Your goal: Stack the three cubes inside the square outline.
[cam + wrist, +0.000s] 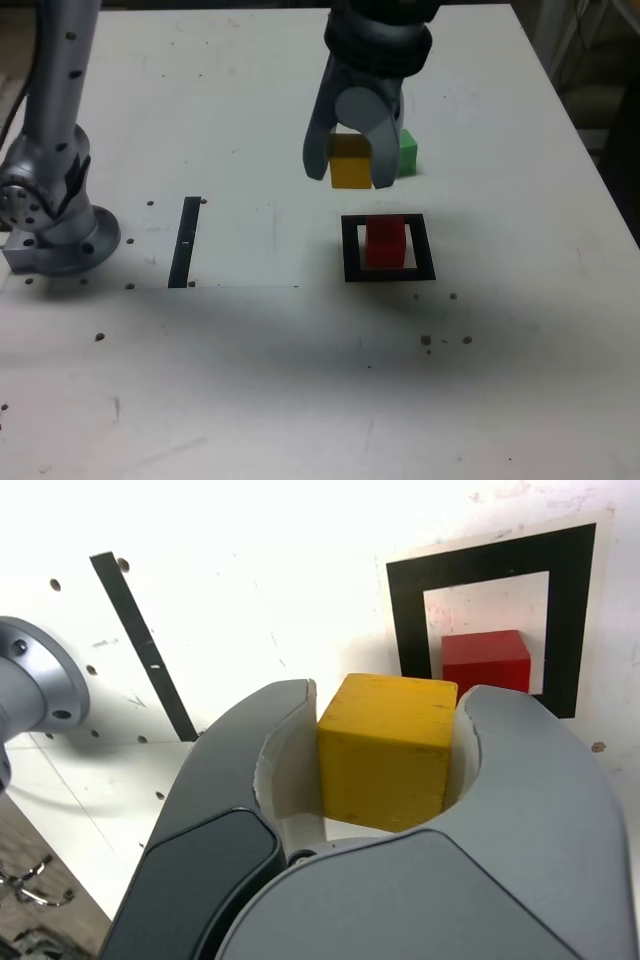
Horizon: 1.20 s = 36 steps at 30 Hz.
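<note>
White surface (250, 400) carries a small red cube (384, 241) inside the black square outline (351, 250); tool (350, 165) clamps a yellow cube (385, 750) aloft, likely for stacking.

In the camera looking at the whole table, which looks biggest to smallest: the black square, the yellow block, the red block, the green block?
1. Square outline
2. Yellow cube, though it is held up, nearer the camera
3. Red cube
4. Green cube, partly hidden behind the end effector, so unsure
</note>
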Each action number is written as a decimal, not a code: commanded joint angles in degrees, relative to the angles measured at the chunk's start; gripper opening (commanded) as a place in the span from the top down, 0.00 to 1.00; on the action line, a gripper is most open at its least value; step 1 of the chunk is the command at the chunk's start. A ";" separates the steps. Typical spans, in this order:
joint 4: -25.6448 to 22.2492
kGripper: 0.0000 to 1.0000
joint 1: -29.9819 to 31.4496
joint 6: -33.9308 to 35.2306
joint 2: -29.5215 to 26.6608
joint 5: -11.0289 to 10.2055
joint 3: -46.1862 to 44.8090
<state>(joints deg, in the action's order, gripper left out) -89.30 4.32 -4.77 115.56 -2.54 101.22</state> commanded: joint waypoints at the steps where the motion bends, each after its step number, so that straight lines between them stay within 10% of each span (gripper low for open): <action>1: -0.65 0.67 0.64 0.37 0.95 0.61 0.66; 36: 0.42 0.67 0.36 -1.29 10.03 4.03 5.78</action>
<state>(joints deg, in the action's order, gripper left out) -88.76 4.87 -5.86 125.05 1.37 106.68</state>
